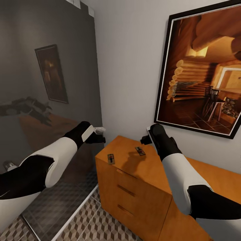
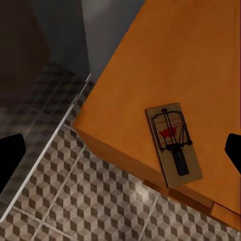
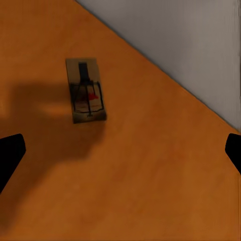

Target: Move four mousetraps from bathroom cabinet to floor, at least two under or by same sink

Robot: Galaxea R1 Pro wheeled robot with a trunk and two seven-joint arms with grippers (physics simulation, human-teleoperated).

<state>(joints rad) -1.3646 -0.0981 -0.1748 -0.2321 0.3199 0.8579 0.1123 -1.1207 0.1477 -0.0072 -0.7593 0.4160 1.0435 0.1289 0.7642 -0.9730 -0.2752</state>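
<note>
Hovering over the cabinet point(image 1: 147, 174) top, both pincers sit spread w/ nothing between the tips: left pincer point(image 2: 120, 150) near the corner trap point(image 2: 173, 146), right pincer point(image 3: 120, 150) above the far trap point(image 3: 86, 90) by the wall. Both traps lie flat on the wood, well apart. Best approach, imo: drop straight down, line the fingers across the slab's short sides, pinch low so it doesn't skid. The corner trap is close to the edge; nudging it risks a fall to the floor point(image 2: 100, 201).

You have open air above the cabinet point(image 1: 147, 167) top. Two mousetraps point(image 1: 110, 158) lie flat there, well apart, with bare wood between. The wall point(image 1: 134, 67) blocks behind, and the glass panel point(image 1: 50, 100) blocks your left side.
</note>
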